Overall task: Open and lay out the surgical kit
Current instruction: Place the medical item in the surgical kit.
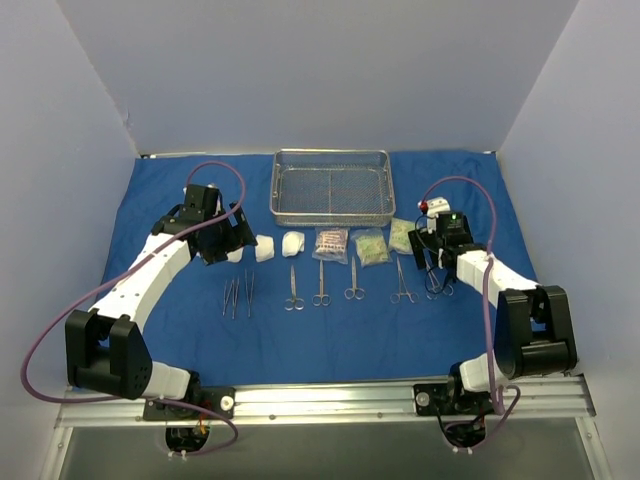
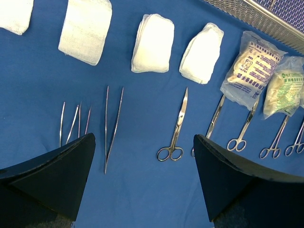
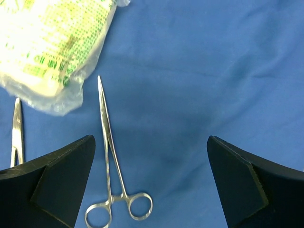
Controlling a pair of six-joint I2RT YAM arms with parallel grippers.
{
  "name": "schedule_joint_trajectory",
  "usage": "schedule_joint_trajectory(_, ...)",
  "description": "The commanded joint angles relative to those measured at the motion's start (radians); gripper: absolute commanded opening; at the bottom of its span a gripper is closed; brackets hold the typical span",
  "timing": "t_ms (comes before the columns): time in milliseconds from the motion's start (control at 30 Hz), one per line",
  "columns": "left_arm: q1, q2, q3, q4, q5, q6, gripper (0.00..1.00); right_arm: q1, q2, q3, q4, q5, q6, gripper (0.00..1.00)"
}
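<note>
Left jaws: wide open, empty, above the tweezers (image 2: 106,164) at 9 o'clock on the drape (image 1: 330,345).
Gauze pads (image 1: 265,248): beside the left jaws, at their 3 o'clock.
Scissors (image 1: 293,290): in the instrument row, centre.
Tray (image 1: 332,216): 12 o'clock, appears empty.
Right jaws: wide open, empty, either side of the forceps (image 3: 105,121) at 3 o'clock.
Risk: a low sweep of the right jaws could hook the forceps rings and drag them into the packet (image 3: 52,42).

The tray (image 1: 332,153) sits behind gauze pads (image 1: 265,248) and packets (image 1: 330,243); tweezers (image 1: 249,290), scissors (image 1: 293,288), forceps (image 1: 401,282) lie before those.
</note>
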Motion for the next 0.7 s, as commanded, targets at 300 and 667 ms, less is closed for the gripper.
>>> schedule_joint_trajectory(300, -0.002, -0.031, 0.012, -0.006, -0.035, 0.011, 0.94, -0.005, 0.142, 0.048, 0.093, 0.001, -0.026, 1.00)
schedule_joint_trajectory(667, -0.002, -0.048, 0.006, -0.019, -0.064, 0.012, 0.94, -0.030, 0.210, 0.087, 0.073, 0.071, 0.026, 1.00)
